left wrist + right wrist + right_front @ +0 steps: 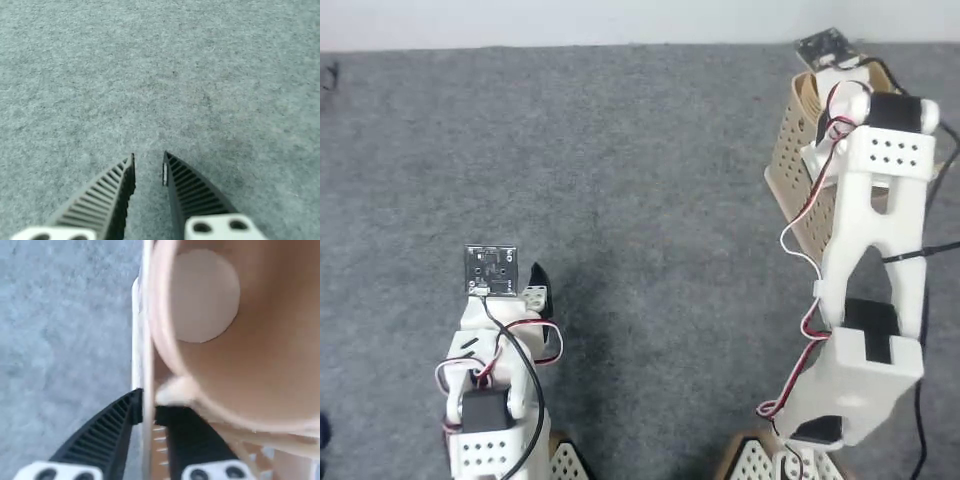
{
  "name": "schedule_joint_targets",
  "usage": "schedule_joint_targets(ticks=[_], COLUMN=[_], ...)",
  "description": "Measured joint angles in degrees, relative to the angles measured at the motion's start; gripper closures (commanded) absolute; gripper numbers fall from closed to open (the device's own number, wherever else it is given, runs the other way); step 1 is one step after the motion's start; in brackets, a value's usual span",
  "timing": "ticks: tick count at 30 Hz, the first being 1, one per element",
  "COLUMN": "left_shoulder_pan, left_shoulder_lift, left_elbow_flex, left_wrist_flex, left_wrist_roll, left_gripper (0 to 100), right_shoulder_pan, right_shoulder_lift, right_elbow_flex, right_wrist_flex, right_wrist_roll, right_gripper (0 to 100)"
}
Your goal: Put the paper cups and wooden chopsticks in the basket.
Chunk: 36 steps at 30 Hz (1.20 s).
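Beige paper cup [240, 365] with a round white bottom sits at the tan perforated basket [798, 150], its open mouth turned toward the right wrist camera so the inside wall and bottom disc are plain to see. The right gripper [148, 401] is pinched onto the basket's thin side wall. One black ribbed finger lies outside the basket and the other inside the rim, with only the wall's thickness between them. A bit of perforated basket wall shows just beside the cup. The close view is blurred there, so the cup seems to be inside the basket's rim, but whether it rests on anything cannot be told.

From the high view, the white right arm [875, 230] stretches over the basket and covers much of it, with red and white wires running along it. The basket stands on grey carpet [620, 180].

The left gripper [148, 159] is well apart from the basket, across a broad stretch of the carpet. Its two black ribbed fingers are a narrow gap apart and grip nothing, pointing down at bare carpet. The left arm [495, 370] is folded back behind it, farther again from the basket.
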Motion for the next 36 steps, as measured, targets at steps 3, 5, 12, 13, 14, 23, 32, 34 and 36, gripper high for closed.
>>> schedule_joint_targets(ticks=[3,5,12,13,14,23,32,34,36], left_shoulder_pan=[0.00,0.00,0.09,0.09,0.09,0.09,0.00,0.09,0.09], left_shoulder_lift=[0.00,0.00,0.00,0.00,0.00,0.00,0.00,0.00,0.00], left_elbow_flex=[0.00,0.00,0.00,0.00,0.00,0.00,0.00,0.00,0.00], left_wrist_flex=[0.00,0.00,0.00,0.00,0.00,0.00,0.00,0.00,0.00], left_wrist_roll=[0.00,0.00,0.00,0.00,0.00,0.00,0.00,0.00,0.00], left_gripper=[91,91,91,91,91,91,91,91,91], right_shoulder_pan=[0.00,-0.09,-3.34,-4.31,-5.45,-26.99,-33.67,-34.46,-35.52], right_shoulder_lift=[0.18,0.18,0.18,-0.53,-1.32,-12.40,-15.56,-16.18,-17.85], right_elbow_flex=[0.00,0.00,0.00,0.00,0.09,0.09,3.78,6.68,9.41], right_wrist_flex=[-2.46,-2.64,-0.97,-0.70,-0.35,11.87,12.31,12.31,12.31], right_wrist_roll=[2.55,4.04,9.93,10.46,10.81,20.84,21.71,21.80,23.03], right_gripper=[99.1,99.1,99.1,99.1,99.1,99.1,99.1,99.1,99.1])
